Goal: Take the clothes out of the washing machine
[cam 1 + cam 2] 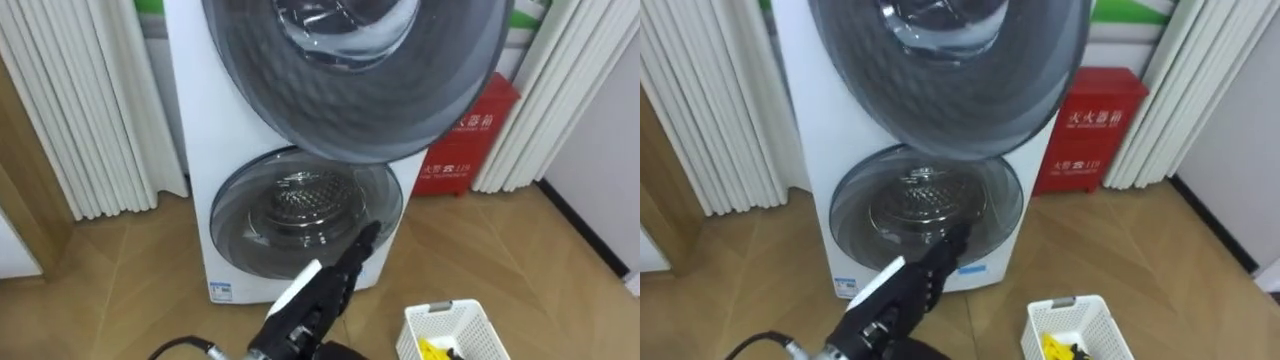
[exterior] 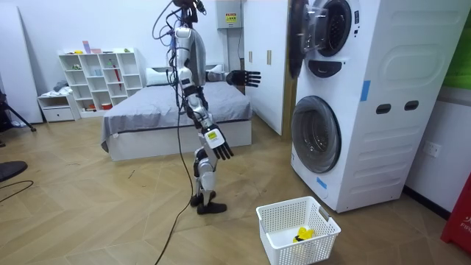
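Before the tall white stacked washing machine [image 2: 383, 110], whose round grey upper door [image 1: 350, 90] is swung wide, the robot stands with its left hand [image 1: 335, 285] raised toward the closed lower door [image 1: 290, 215], fingers released and spread. Its right hand [image 2: 221, 149] hangs slack-fingered at its side, holding nothing. A yellow item [image 2: 303, 234] lies in the white plastic basket [image 1: 455, 320] on the wooden floor.

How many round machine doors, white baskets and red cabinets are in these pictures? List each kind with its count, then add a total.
Round machine doors: 2, the upper door and the lower door
White basket: 1
Red cabinet: 1
Total: 4
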You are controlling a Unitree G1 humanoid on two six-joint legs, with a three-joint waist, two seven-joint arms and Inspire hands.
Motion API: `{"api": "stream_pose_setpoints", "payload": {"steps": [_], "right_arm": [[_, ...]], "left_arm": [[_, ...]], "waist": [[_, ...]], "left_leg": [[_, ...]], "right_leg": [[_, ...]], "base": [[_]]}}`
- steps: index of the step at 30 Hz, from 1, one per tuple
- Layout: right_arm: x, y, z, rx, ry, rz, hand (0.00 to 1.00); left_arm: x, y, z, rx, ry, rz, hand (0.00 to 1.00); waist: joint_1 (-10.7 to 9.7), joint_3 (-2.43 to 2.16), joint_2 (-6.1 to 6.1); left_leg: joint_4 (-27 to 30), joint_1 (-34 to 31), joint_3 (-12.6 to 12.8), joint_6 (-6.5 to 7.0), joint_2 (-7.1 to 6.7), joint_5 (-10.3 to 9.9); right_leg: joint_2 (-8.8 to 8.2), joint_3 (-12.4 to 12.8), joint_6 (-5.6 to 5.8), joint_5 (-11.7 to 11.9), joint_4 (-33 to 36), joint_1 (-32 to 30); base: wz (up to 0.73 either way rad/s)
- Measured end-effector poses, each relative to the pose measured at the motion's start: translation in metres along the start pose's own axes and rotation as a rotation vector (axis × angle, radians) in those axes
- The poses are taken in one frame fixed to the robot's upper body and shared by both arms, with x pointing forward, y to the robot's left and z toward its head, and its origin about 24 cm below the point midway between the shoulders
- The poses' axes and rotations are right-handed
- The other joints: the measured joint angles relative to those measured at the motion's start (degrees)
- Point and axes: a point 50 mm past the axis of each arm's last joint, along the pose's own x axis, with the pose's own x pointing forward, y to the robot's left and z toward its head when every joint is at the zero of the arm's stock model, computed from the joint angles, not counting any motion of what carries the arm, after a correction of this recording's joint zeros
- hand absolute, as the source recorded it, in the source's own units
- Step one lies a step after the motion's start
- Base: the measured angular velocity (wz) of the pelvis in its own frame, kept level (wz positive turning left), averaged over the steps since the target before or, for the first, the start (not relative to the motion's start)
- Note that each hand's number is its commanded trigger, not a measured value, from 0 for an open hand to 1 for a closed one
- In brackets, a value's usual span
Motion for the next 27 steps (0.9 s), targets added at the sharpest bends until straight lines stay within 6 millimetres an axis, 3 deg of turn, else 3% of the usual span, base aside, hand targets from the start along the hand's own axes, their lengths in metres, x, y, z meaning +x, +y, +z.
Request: {"api": "stream_pose_setpoints", "payload": {"steps": [4,7,10,15,18,19,21,22,24,25,26,27], "right_arm": [[0.003,0.006,0.008,-0.024,-0.018,0.026,0.0],[0.005,0.008,0.013,-0.039,-0.029,0.036,0.0],[0.007,0.014,0.02,-0.065,-0.037,0.048,0.0],[0.008,0.022,0.019,-0.079,-0.031,0.074,0.0],[0.007,0.02,0.019,-0.073,-0.03,0.073,0.0],[0.007,0.02,0.017,-0.068,-0.028,0.071,0.0],[0.004,0.015,0.008,-0.027,-0.011,0.051,0.0],[0.003,0.013,0.004,-0.011,-0.003,0.044,0.0],[-0.001,0.008,-0.008,0.039,0.023,0.02,0.0],[-0.002,0.006,-0.012,0.053,0.029,0.012,0.0],[-0.005,0.003,-0.017,0.081,0.042,-0.004,0.0],[-0.005,0.001,-0.02,0.091,0.049,-0.011,0.0]], "left_arm": [[0.003,-0.007,0.001,0.004,-0.004,-0.044,0.0],[0.006,-0.012,0.003,0.007,-0.016,-0.08,0.0],[0.011,-0.019,0.004,-0.005,-0.022,-0.111,0.0],[0.013,-0.02,-0.015,-0.012,0.054,-0.118,0.0],[0.004,-0.01,-0.049,0.042,0.209,-0.069,0.0],[-0.007,-0.005,-0.069,0.058,0.285,-0.03,0.0],[-0.042,0.01,-0.12,0.052,0.517,0.087,0.0],[-0.055,0.014,-0.134,0.039,0.586,0.13,0.0],[-0.12,0.03,-0.177,-0.025,0.862,0.354,0.0],[-0.137,0.032,-0.184,-0.044,0.922,0.413,0.0],[-0.169,0.034,-0.195,-0.073,1.033,0.53,0.0],[-0.183,0.035,-0.198,-0.083,1.082,0.585,0.0]], "waist": [[-0.28,-0.21,0.49],[-0.24,-0.06,1.05],[-0.05,0.26,2.35],[0.42,0.25,2.65],[1.75,0.46,2.28],[2.52,0.57,2.09],[4.14,0.24,2.06],[4.5,0.33,1.55],[6.25,-0.3,0.88],[6.66,-0.34,0.93],[7.41,-0.65,0.58],[7.91,-0.51,0.99]], "left_leg": [[-0.02,0.18,-1.99,1.08,-0.01,0.6],[-0.4,0.26,-3.39,1.41,0.15,0.57],[-0.92,0.04,-4.5,3.95,0.92,-0.21],[-1.38,0.12,-4.45,3.32,1.04,0.2],[-1.47,0.26,-3.98,2.93,1.16,0.38],[-1.68,0.43,-3.72,2.73,1.26,0.45],[-2.19,1.52,-3.1,2.18,1.51,0.38],[-2.19,1.75,-3.08,2.02,1.58,0.29],[-2.02,1.92,-2.97,1.35,1.99,-0.09],[-1.95,1.93,-2.96,1.23,2.12,-0.16],[-1.91,2.05,-3.05,1.17,2.23,-0.19],[-1.91,2.04,-3.14,1.16,2.27,-0.19]], "right_leg": [[0.3,0.04,-0.48,-0.54,0.07,0.22],[0.78,0.02,-1.09,-0.85,0.15,0.12],[2.01,0.11,-1.86,-0.69,0.28,-0.29],[2.17,0.07,-2.59,-1.06,0.48,-0.7],[2.49,0.79,-3.05,-1.37,1.18,-1.13],[2.67,1.22,-3.19,-1.47,1.14,-1.13],[3.0,1.51,-3.67,-1.79,0.98,-0.47],[3.1,1.51,-3.8,-1.94,0.95,-0.26],[3.59,1.87,-4.11,-2.24,0.69,-0.03],[3.72,1.89,-4.22,-2.19,0.2,0.27],[3.81,1.8,-4.29,-2.21,0.18,0.41],[3.85,1.74,-4.3,-2.22,0.11,0.45]], "base": [[0.0],[0.03],[-0.05],[-0.02],[-0.1],[-0.21],[-0.18],[0.0],[-0.07],[-0.06],[0.0],[0.0]]}}
